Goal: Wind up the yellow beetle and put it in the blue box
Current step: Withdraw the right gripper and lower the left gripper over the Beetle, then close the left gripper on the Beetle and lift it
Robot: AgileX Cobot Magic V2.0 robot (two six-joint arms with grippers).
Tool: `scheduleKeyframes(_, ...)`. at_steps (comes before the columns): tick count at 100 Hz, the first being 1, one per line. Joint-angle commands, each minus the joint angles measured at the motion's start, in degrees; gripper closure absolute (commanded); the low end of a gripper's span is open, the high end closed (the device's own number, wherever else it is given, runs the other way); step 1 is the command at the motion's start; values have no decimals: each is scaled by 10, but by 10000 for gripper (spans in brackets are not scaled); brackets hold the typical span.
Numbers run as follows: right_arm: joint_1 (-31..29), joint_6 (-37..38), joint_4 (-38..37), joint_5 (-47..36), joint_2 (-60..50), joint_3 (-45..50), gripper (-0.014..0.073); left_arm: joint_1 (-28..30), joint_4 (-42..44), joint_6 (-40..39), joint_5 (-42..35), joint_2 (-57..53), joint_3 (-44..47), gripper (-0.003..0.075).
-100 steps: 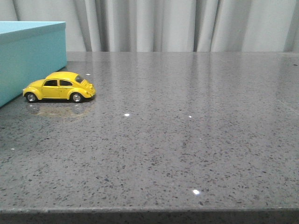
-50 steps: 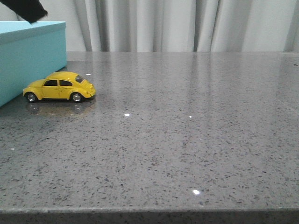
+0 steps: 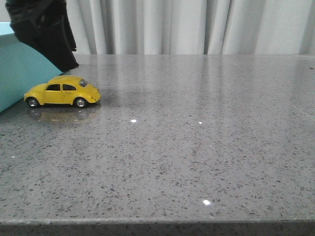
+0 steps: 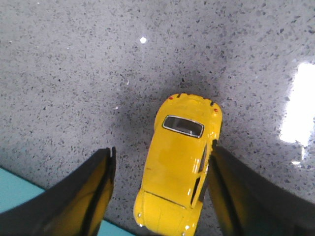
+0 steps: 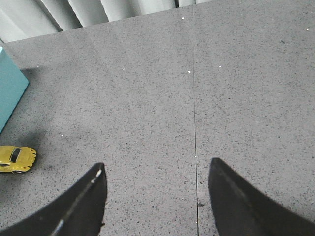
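The yellow beetle (image 3: 63,92) stands on its wheels on the grey table, right beside the blue box (image 3: 19,73). My left gripper (image 3: 65,63) hangs just above and behind the car's roof in the front view. In the left wrist view it (image 4: 162,147) is open, and the beetle (image 4: 179,162) lies lengthwise between the two fingers, closer to one of them. A strip of the box (image 4: 15,194) shows by the car's front end. My right gripper (image 5: 157,169) is open and empty over bare table, far from the beetle (image 5: 17,159) and the box (image 5: 10,88).
The speckled grey table top (image 3: 197,137) stretches to the right of the car. A grey curtain (image 3: 197,24) hangs behind the table. The table's front edge (image 3: 157,223) runs along the bottom of the front view.
My left gripper has come down from the top left corner of the front view to just above the car, now covering part of the box. The car has not moved.
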Motion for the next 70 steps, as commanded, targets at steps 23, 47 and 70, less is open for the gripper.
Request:
scheduleKeyframes(23, 0, -4, -3, -49, -3, -14, 137, -6, -9, 7, -18, 15, -18, 313)
scheduleKeyframes(47, 0, -4, -3, -53, -3, -14, 137, -6, -10, 7, 2, 34, -18, 313)
scheduleKeyframes(70, 0, -4, -2, -54, -3, -14, 137, -6, -10, 7, 2, 37, -18, 323)
